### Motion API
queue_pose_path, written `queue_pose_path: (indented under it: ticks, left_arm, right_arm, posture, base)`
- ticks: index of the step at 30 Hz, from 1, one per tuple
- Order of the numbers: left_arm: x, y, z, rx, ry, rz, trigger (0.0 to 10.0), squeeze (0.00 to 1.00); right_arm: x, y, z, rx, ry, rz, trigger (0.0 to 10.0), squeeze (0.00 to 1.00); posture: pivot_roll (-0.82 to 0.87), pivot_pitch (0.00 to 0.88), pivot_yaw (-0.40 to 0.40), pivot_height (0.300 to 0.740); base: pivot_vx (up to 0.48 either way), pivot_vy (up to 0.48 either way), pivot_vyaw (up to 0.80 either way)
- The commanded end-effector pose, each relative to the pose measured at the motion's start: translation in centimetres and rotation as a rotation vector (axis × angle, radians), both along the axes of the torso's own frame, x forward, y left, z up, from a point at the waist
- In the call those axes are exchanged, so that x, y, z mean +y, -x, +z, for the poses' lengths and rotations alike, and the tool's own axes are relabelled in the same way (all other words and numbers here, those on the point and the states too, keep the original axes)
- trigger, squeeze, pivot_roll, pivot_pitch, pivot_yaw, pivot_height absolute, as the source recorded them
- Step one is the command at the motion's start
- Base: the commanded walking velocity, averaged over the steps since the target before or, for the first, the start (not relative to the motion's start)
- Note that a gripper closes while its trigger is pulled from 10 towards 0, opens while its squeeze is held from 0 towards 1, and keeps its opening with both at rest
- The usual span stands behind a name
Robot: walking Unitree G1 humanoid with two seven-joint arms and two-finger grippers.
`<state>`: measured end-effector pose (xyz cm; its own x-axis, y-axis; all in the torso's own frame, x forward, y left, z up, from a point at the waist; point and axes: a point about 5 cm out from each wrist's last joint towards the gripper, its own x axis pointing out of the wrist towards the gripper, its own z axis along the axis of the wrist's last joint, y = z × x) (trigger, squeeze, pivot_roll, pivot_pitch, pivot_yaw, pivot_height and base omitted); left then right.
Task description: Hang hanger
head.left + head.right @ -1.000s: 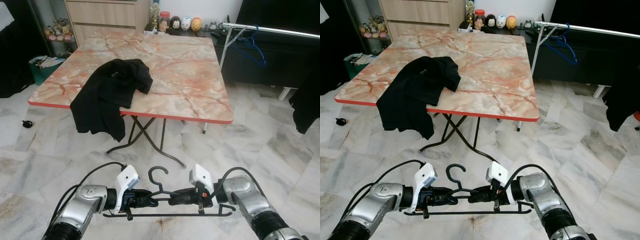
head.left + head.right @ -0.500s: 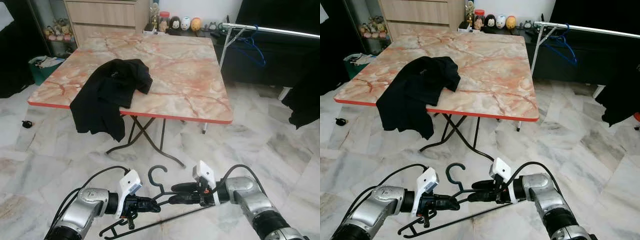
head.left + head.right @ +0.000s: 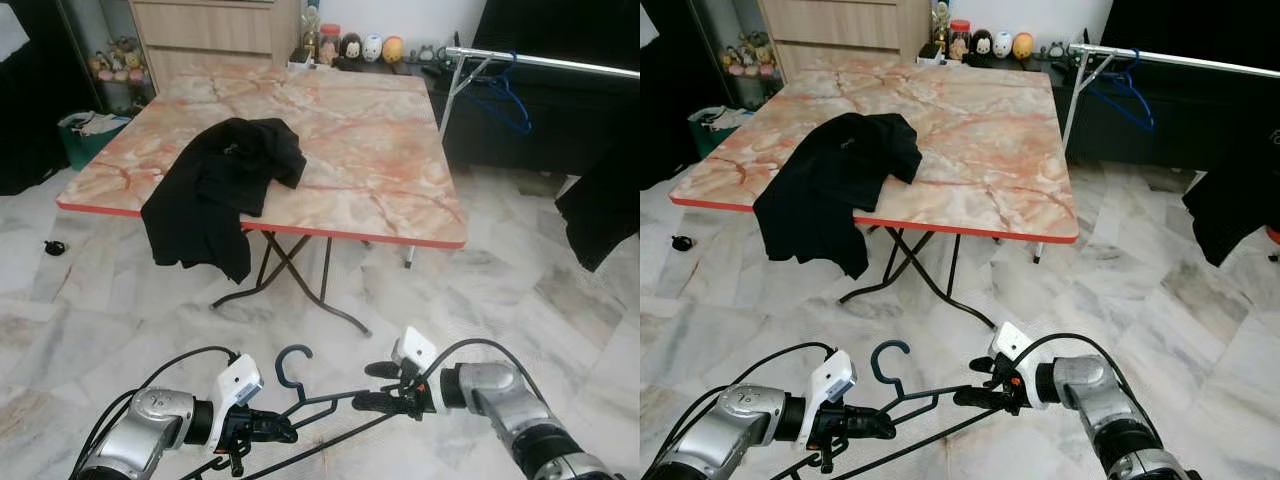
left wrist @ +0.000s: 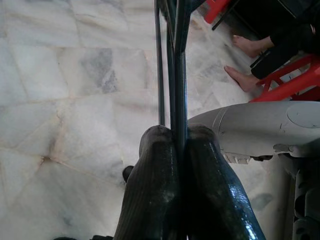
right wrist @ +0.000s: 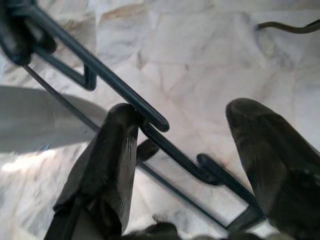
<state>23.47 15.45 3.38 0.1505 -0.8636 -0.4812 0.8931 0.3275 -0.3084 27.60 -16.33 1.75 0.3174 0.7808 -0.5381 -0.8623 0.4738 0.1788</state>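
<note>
The thin black wire hanger is pinched beside the hook by the closed left hand, tilted low between both hands, right hand spread open beside it, so twisting or dropping is risked.

A folding table with a pink marble-look top stands on a pale marble floor, a black garment draped over its near edge. Behind the table is a wooden cabinet with small figurines beside it. To the table's right runs a metal clothes rail.
</note>
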Motion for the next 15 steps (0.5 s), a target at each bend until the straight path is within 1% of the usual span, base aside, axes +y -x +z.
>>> queue_pose_path:
  ticks: [1, 2, 4, 5, 6, 7, 9, 10, 11, 12, 13, 15]
  left_arm:
    - [0.3, 0.2, -0.1, -0.001, -0.033, -0.023, 0.0, 0.0]
    - [0.5, 0.3, -0.3, 0.0, -0.049, -0.023, 0.0, 0.0]
    - [1.2, 0.4, -0.9, -0.005, -0.097, -0.002, 0.0, 0.0]
    - [1.5, 0.4, -1.2, -0.007, -0.112, 0.017, 0.0, 0.0]
    - [1.5, 0.4, -1.2, -0.007, -0.112, 0.017, 0.0, 0.0]
    - [1.8, 0.4, -1.7, -0.009, -0.135, 0.046, 0.0, 0.0]
    - [2.2, 0.6, -2.3, -0.001, -0.169, 0.055, 0.0, 0.0]
    - [2.3, 1.0, -2.7, -0.001, -0.191, 0.033, 0.0, 0.0]
    - [2.3, 1.1, -2.8, -0.005, -0.196, 0.023, 0.0, 0.0]
    - [2.2, 1.5, -2.9, 0.014, -0.187, 0.009, 0.0, 0.0]
    - [2.2, 1.6, -3.0, 0.022, -0.184, 0.01, 0.0, 0.0]
    - [2.4, 1.6, -3.4, 0.024, -0.209, 0.034, 0.0, 0.0]
  right_arm:
    - [-0.6, -0.6, 0.2, -0.035, 0.027, -0.059, 10.0, 0.0]
    - [-0.7, -0.8, 0.2, -0.056, 0.036, -0.097, 10.0, 0.0]
    - [-1.4, -1.7, 0.4, -0.133, 0.062, -0.235, 10.0, 0.0]
    - [-1.7, -2.0, 0.5, -0.152, 0.065, -0.3, 10.0, 0.0]
    - [-1.7, -2.0, 0.5, -0.152, 0.065, -0.3, 10.0, 0.0]
    - [-1.9, -2.4, 0.6, -0.168, 0.055, -0.373, 10.0, 0.0]
    - [-1.8, -2.5, 0.7, -0.168, 0.018, -0.409, 10.0, 0.0]
    - [-1.7, -2.4, 0.6, -0.158, -0.014, -0.424, 10.0, 0.0]
    - [-1.6, -2.4, 0.6, -0.155, -0.024, -0.428, 10.0, 0.0]
    - [-1.4, -2.3, 0.4, -0.151, -0.029, -0.433, 10.0, 0.0]
    - [-1.4, -2.2, 0.3, -0.148, -0.028, -0.435, 10.0, 0.0]
    - [-1.3, -1.9, -0.2, -0.138, -0.01, -0.446, 10.0, 0.0]
  posture:
    - [0.05, 0.0, -0.069, 0.74]
    - [0.05, 0.0, -0.068, 0.74]
    - [0.05, 0.0, -0.067, 0.74]
    - [0.05, 0.0, -0.066, 0.74]
    - [0.05, 0.0, -0.066, 0.74]
    - [0.05, 0.0, -0.065, 0.74]
    - [0.05, 0.0, -0.064, 0.74]
    - [0.05, 0.0, -0.064, 0.74]
    - [0.05, 0.0, -0.064, 0.74]
    - [0.05, 0.0, -0.064, 0.74]
    - [0.05, 0.0, -0.063, 0.74]
    - [0.05, 0.0, -0.062, 0.74]
  base:
    - [0.0, 0.0, 0.0]
    - [0.0, 0.0, 0.0]
    - [0.0, 0.0, 0.0]
    - [0.0, 0.0, 0.0]
    - [0.0, 0.0, 0.0]
    - [0.0, 0.0, 0.0]
    - [0.0, 0.0, 0.0]
    - [0.0, 0.0, 0.0]
    - [0.0, 0.0, 0.0]
    - [0.0, 0.0, 0.0]
    - [0.0, 0.0, 0.0]
    - [0.0, 0.0, 0.0]
